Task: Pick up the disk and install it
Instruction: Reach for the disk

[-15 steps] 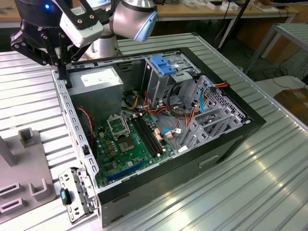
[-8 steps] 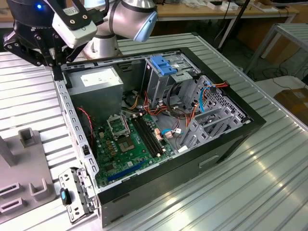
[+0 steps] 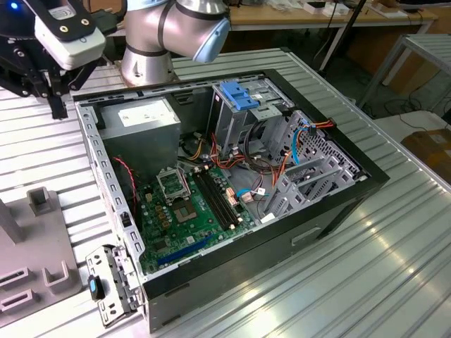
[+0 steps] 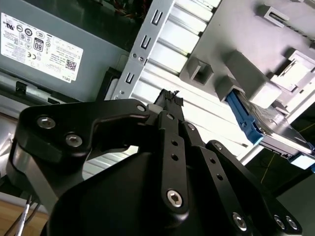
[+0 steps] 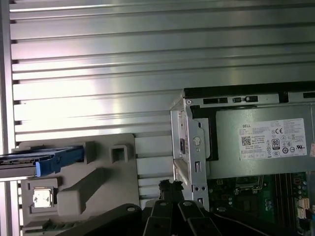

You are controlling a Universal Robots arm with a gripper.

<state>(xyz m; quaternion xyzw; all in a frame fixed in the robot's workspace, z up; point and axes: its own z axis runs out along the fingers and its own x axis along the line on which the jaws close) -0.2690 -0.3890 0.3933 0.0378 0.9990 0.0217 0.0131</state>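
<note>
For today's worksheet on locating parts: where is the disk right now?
In the first wrist view the disk sits slotted in the grey holder on the ribbed table, apart from the open computer case.

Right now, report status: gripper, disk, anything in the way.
Gripper shut, empty, above the ribbed table. Disk on the grey fixture, untouched. Case frame close beside the gripper.

Robotics lab or workshop, opened computer case (image 3: 296,239) on ribbed metal table (image 3: 352,282), robot arm (image 3: 151,42), wooden workbench (image 3: 296,17) behind
</note>
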